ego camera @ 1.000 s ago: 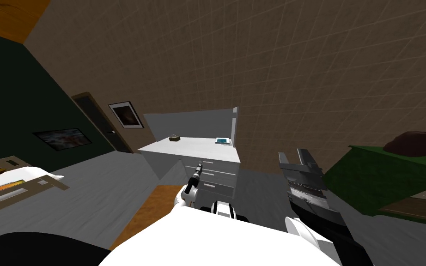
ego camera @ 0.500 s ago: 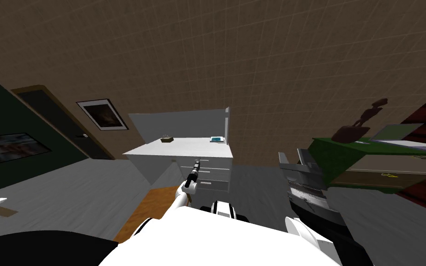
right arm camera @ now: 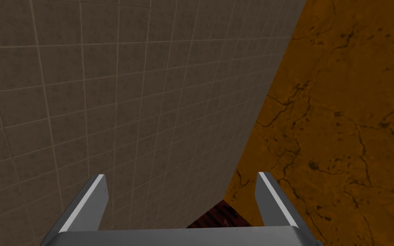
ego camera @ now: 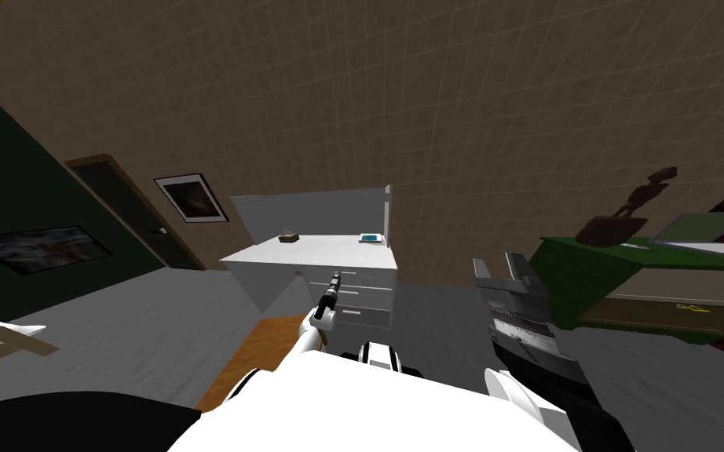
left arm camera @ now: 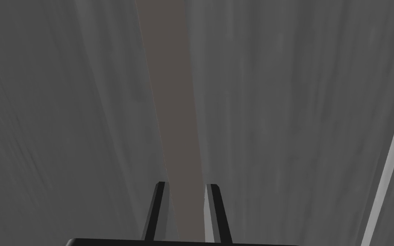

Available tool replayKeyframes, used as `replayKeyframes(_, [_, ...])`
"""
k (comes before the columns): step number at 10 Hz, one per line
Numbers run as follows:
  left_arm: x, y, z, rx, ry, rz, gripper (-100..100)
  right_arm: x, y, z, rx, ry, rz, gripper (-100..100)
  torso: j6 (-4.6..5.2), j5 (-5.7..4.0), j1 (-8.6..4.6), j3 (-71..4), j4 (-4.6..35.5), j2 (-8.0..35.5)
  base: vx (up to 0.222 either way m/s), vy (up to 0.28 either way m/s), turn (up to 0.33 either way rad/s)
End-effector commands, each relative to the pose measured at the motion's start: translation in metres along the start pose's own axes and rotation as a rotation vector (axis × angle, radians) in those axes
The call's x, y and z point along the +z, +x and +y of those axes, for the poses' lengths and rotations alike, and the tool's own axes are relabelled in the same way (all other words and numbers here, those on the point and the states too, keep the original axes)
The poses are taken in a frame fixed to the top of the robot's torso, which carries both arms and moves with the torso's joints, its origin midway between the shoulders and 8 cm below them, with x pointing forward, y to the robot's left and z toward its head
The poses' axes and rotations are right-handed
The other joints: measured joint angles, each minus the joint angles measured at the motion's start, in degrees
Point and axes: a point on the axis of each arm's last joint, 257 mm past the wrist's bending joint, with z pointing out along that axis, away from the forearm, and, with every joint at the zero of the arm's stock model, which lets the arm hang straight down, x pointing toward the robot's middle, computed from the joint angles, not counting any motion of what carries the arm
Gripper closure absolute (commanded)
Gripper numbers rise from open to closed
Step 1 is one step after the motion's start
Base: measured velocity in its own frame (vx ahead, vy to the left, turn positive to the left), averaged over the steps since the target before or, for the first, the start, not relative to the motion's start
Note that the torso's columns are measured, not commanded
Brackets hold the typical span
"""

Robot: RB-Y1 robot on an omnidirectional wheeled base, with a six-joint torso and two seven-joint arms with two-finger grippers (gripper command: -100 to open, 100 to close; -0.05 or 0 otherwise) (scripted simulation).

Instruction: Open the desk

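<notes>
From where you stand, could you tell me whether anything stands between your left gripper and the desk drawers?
Nothing visible does. The left gripper points straight at the desk drawers; the green cabinet stands well off to the right.

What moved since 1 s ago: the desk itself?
No. Desk still abuts the tiled wall, right of the framed picture; whole view shifted, so my camera turned.

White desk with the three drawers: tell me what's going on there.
The robot stands a little way back from the white flat-topped desk, facing its stack of three pale grey drawers, which all look closed. Its left arm reaches forward toward them, the left pincer right at a drawer handle, fingers close together and holding nothing. The right pincer is raised beside the chest, fingers open and empty. Opening has not begun.
</notes>
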Motion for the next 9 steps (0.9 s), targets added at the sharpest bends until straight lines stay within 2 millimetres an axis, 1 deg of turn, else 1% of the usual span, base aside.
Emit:
replayKeyframes(1, [-0.008,0.005,0.001,0.011,-0.003,0.018,100,0.000,0.000,0.000,0.000,0.000,0.000,0,0.18,0.04,0.11,-0.01,0.04,-0.02,0.030,0.004,-0.014])
replayKeyframes(2, [-0.020,0.021,0.007,0.021,-0.011,0.054,100,0.000,0.000,0.000,0.000,0.000,0.000,0,0.35,0.08,0.15,0.05,0.12,0.01,0.052,0.019,0.192])
replayKeyframes(3, [-0.027,0.037,0.005,0.027,-0.006,0.086,100,0.000,0.000,0.000,0.000,0.000,0.000,0,0.12,0.06,0.17,0.04,0.04,0.01,0.120,0.019,0.350])
replayKeyframes(4, [-0.029,0.038,0.000,0.027,0.007,0.089,100,0.000,0.000,0.000,0.000,0.000,0.000,0,-0.14,0.01,0.26,-0.03,0.00,-0.07,0.107,-0.001,0.120])
replayKeyframes(5, [-0.039,0.057,0.000,0.032,0.008,0.127,100,0.000,0.000,0.000,0.000,0.000,0.000,0,0.01,0.04,0.21,0.04,0.00,0.06,0.108,0.011,0.246])
replayKeyframes(6, [-0.041,0.056,-0.001,0.031,0.013,0.124,100,0.000,0.000,0.000,0.000,0.000,0.000,0,0.00,0.08,0.19,0.09,-0.06,0.13,0.080,0.008,0.106])
replayKeyframes(7, [-0.051,0.075,-0.002,0.033,0.016,0.162,100,0.000,0.000,0.000,0.000,0.000,0.000,0,0.06,0.08,0.19,0.14,-0.03,0.21,0.088,0.021,0.203])
replayKeyframes(8, [-0.053,0.074,-0.003,0.031,0.018,0.159,100,0.000,0.000,0.000,0.000,0.000,0.000,0,0.08,0.09,0.16,0.12,-0.06,0.15,0.074,0.006,0.123])
replayKeyframes(9, [-0.064,0.093,-0.007,0.030,0.025,0.195,100,0.000,0.000,0.000,0.000,0.000,0.000,0,0.08,0.06,0.10,0.11,-0.04,0.17,0.079,-0.005,0.268])
